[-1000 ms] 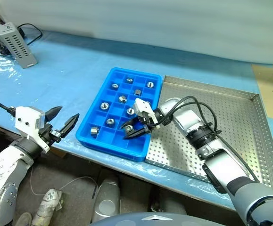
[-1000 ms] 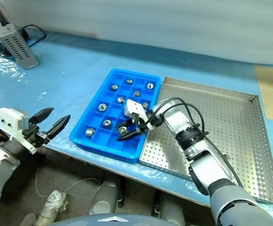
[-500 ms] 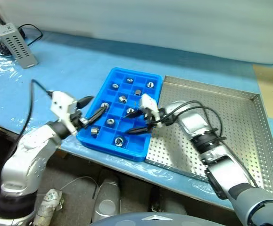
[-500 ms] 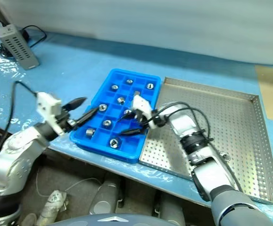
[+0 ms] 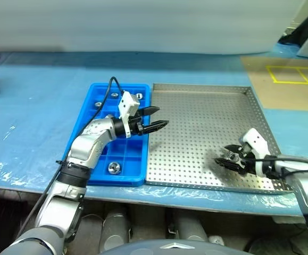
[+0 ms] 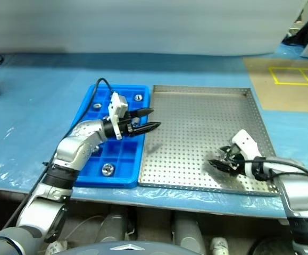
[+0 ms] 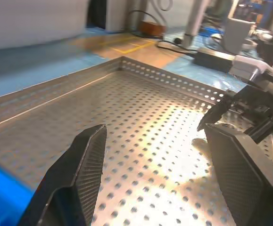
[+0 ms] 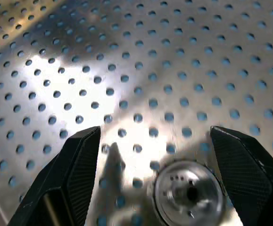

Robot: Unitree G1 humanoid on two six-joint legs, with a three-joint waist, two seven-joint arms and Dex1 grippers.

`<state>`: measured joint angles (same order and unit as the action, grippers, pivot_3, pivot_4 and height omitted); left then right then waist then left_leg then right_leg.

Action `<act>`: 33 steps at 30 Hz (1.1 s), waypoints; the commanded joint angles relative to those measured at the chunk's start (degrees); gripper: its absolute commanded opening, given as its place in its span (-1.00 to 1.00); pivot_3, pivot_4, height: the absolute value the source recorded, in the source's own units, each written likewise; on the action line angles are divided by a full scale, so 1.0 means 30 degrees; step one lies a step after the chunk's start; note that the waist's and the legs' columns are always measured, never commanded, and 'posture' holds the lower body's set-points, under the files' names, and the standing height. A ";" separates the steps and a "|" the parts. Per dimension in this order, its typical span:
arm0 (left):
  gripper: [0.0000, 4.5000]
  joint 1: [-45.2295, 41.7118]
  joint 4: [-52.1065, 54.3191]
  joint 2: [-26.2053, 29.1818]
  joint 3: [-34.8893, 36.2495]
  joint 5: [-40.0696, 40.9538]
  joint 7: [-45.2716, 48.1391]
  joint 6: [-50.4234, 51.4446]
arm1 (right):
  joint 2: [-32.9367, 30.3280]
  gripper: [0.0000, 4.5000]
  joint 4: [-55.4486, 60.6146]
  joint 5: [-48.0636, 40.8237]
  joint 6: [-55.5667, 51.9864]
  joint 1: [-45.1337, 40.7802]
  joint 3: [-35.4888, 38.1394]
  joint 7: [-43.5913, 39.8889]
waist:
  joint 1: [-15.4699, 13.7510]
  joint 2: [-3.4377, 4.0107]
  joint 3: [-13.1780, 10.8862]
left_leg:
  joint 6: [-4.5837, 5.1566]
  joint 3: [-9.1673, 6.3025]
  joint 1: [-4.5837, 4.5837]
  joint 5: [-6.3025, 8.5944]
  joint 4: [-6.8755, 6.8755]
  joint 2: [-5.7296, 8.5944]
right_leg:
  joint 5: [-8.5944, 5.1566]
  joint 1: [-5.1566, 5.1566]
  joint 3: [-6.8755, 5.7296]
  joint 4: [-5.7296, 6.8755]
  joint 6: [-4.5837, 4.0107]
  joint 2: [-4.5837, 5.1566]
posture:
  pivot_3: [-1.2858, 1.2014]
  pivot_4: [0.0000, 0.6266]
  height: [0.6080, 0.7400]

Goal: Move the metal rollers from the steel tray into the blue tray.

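The blue tray (image 5: 92,139) lies left of the steel tray (image 5: 207,122), rim to rim. Metal rollers rest in its compartments, one at the front (image 5: 114,168) and others at the back (image 5: 139,96). My left gripper (image 5: 163,117) is open and empty, pointing right, level above the steel tray's left edge. My right gripper (image 5: 223,155) hangs open low over the steel tray's front right part. In the right wrist view a metal roller (image 8: 188,192) lies on the perforated floor between the open fingers (image 8: 82,155), untouched. The left wrist view looks across the tray at the right gripper (image 7: 221,115).
Blue sheeting (image 5: 31,106) covers the table around both trays. A brown panel with yellow tape lines (image 5: 294,74) lies at the back right. The table's front edge runs just in front of both trays.
The view swung right. My right gripper opened, left a roller in the blue tray and moved to the steel tray's front right. My left arm swung in across the blue tray.
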<state>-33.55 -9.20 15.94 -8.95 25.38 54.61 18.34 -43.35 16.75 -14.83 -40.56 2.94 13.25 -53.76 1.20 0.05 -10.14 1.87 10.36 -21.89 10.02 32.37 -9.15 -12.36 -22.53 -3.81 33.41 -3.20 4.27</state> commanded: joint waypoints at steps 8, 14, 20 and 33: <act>0.55 -0.0878 -0.1389 -0.0441 0.0217 -0.0664 0.1511 -0.1239 | 0.0990 0.71 0.0521 -0.0268 0.0354 0.1199 0.0300 0.2762 | 0.0829 0.0003 0.0003 | 0.0103 -0.0014 0.0000 0.0064 0.0102 -0.0001 | 0.0001 0.0121 -0.0023 -0.0166 0.0015 0.0001 | -0.32 -0.52 1.00; 0.55 -0.0475 -0.0922 -0.0103 0.0669 -0.0818 0.1107 -0.1278 | 0.1289 -0.03 -0.0920 -0.0498 0.0956 -0.0420 -0.0683 0.2849 | 0.0856 0.0007 0.0005 | 0.0191 -0.0017 -0.0056 0.0127 0.0126 0.0042 | 0.0076 0.0127 -0.0018 -0.0187 -0.0088 0.0033 | -0.27 -0.52 1.00; 0.55 0.0710 0.0981 0.0989 0.1761 -0.0703 -0.0052 -0.0781 | 0.2198 -0.27 -0.2532 -0.1348 0.1445 -0.4592 -0.1998 0.2355 | 0.0796 0.0026 0.0005 | 0.0207 -0.0034 -0.0064 0.0120 0.0113 0.0020 | 0.0098 0.0104 -0.0035 -0.0159 -0.0120 0.0027 | -0.12 -0.52 1.00; 0.55 0.8329 0.9665 0.4206 0.7404 0.0343 -0.4994 0.1903 | 0.7218 -0.27 -0.8415 -0.2517 0.2733 -1.5133 -0.7849 -0.3948 | -0.2120 0.0000 -0.0024 | 0.0004 -0.0066 -0.0079 0.0078 0.0069 -0.0069 | 0.0001 0.0017 -0.0175 0.0075 -0.0290 0.0022 | 0.25 -0.52 1.00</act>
<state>-9.22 15.01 28.19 10.98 24.88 41.09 23.45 -21.80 -8.30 -21.66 -34.34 -40.63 -9.91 -62.77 -5.16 0.05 -10.22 1.90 10.16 -22.20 10.27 32.59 -9.34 -12.35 -22.50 -4.35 33.62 -4.07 4.35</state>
